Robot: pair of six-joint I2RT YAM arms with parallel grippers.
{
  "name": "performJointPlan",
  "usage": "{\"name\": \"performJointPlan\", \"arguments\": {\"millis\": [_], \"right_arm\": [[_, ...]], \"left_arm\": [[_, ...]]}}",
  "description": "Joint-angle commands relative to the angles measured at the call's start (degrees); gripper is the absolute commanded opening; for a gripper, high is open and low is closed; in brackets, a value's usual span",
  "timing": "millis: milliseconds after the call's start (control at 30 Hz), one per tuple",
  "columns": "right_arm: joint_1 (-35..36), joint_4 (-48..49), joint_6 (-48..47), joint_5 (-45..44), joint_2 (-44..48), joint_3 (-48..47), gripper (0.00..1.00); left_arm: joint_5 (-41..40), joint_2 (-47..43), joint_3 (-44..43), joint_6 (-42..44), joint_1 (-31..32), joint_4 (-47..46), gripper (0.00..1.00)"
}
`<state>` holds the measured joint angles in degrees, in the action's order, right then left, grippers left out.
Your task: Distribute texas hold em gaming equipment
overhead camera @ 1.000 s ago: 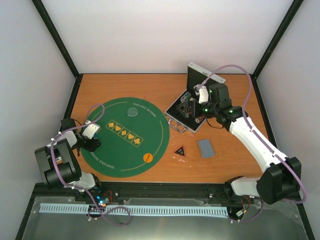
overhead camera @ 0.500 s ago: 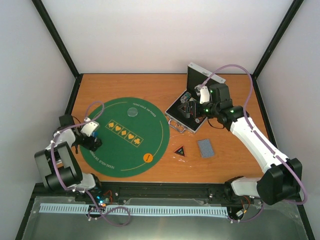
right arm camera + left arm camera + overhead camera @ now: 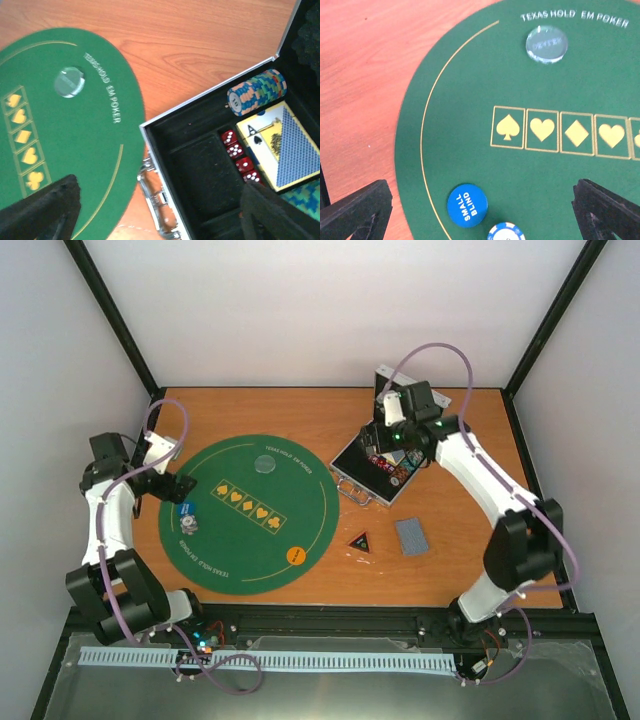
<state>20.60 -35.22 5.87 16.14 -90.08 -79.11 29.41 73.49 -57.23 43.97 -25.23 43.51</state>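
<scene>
Left gripper [image 3: 480, 212] gapes wide; a round blue "Small Blind" disc [image 3: 466, 205] and a blue-white striped poker chip [image 3: 506, 232] lie below it. Right gripper [image 3: 162, 210], fingers apart, hovers over the open silver metal case [image 3: 210, 102] of stacked multicoloured striped chips [image 3: 256, 92].

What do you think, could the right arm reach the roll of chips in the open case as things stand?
Probably yes. The right gripper hovers over the open case, jaws apart, and the roll of chips lies uncovered inside. The case's side wall and raised lid beside it crowd the approach.
</scene>
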Motion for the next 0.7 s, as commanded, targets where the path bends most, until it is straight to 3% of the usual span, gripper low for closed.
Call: {"name": "performJointPlan", "arguments": {"millis": [0,67,233,433,667], "right_arm": [[-0.19,-5.68,-5.56,-3.98,-8.98,-8.53,0.81],[0.14,-8.39,-6.52,-5.7,-13.85,-13.38,0.73],[1.39,-12.42,-8.89,-12.85,-23.86,-22.89,0.63],[2.82,-17.81,-13.21,-22.62,-34.12,-32.45,0.58],[2.84,-17.25,-15.63,-25.69,-40.42,-37.41,0.51]], "left_arm": [[5.79,0.33,-5.05,-7.75,0.72,3.86,1.0],[6.9,1.55,-6.23,-10.33,1.44,3.85,1.0],[9.51,3.57,-8.23,-12.57,2.55,3.97,1.0],[9.16,4.46,-8.74,-12.44,2.81,3.15,1.0],[9.45,6.04,-8.85,-12.57,2.82,3.16,1.0]]}}
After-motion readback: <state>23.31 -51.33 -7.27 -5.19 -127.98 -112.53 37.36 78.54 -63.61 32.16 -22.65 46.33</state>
